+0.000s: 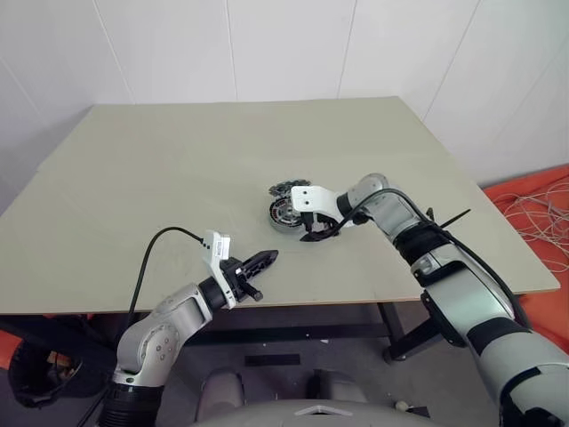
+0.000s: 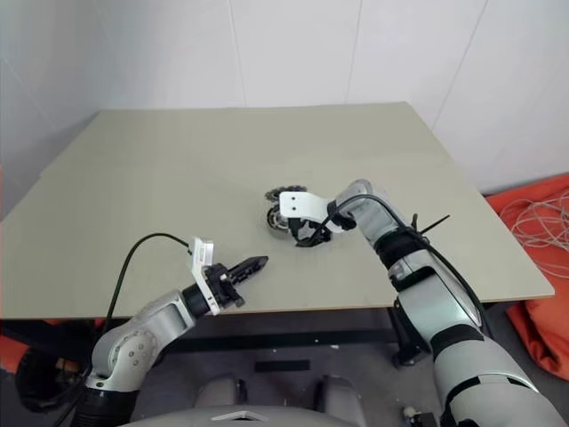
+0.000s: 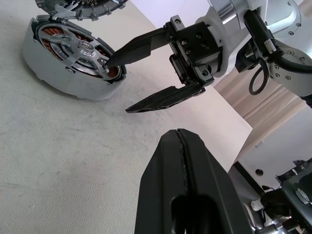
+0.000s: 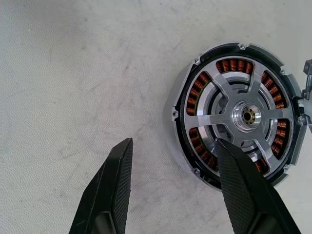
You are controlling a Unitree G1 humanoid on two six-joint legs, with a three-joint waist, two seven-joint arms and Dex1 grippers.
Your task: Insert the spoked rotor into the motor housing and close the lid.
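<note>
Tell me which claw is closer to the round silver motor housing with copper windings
The right claw: it is open, with one finger tip over the round silver motor housing with copper windings. The left claw is shut, hovering apart near the table's front edge.

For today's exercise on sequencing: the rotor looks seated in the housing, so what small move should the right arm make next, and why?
Probably close the open right gripper on the motor housing's near rim, to grip and shift the housing. The spoked rotor already sits inside the windings, and the gripper holds nothing.
</note>
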